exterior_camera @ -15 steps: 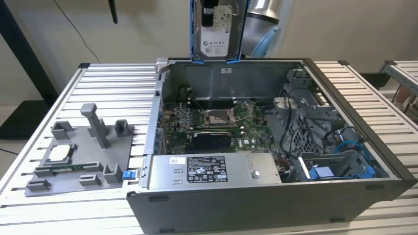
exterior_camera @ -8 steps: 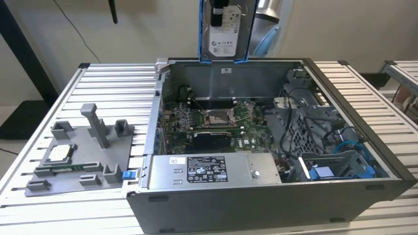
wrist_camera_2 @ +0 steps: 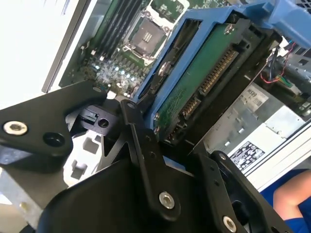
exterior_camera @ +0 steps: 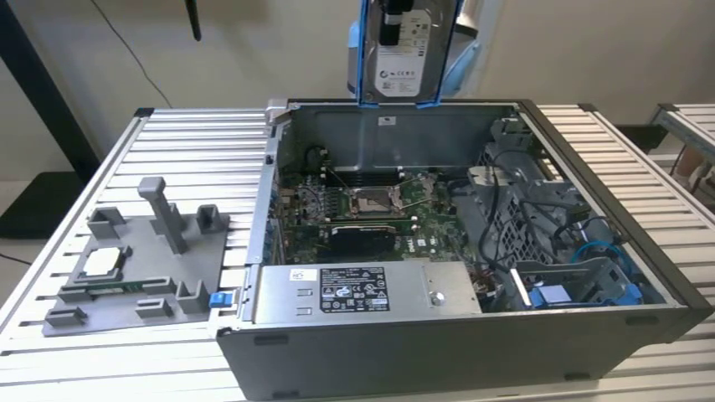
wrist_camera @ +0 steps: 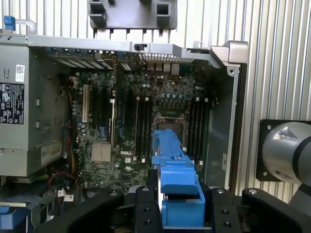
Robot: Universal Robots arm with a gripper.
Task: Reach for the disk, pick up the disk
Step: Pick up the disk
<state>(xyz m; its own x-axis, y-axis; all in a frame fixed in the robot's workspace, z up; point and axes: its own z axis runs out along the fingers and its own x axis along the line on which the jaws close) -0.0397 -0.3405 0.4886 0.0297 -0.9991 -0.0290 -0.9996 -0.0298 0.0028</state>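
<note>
The disk (exterior_camera: 400,59), silver with a white label and a thin blue bracket, hangs upright above the back wall of the open computer case, clear of everything below it. In the second wrist view the disk (wrist_camera_2: 199,82) shows its green circuit-board side and connector, and my gripper (wrist_camera_2: 170,143) is shut on it with black fingers (wrist_camera_2: 146,145) against its blue frame. In the first wrist view the blue bracket edge of the disk (wrist_camera: 177,184) sits between the gripper (wrist_camera: 181,213) fingers, over the motherboard.
The open computer case (exterior_camera: 671,293) lies on a slatted metal table (exterior_camera: 190,151), with motherboard (exterior_camera: 369,209), power supply (exterior_camera: 357,289) and tangled cables beside a grey drive cage (exterior_camera: 581,289). A grey fixture (exterior_camera: 134,260) stands at the exterior view's left. A person's blue sleeve (wrist_camera_2: 291,194) is nearby.
</note>
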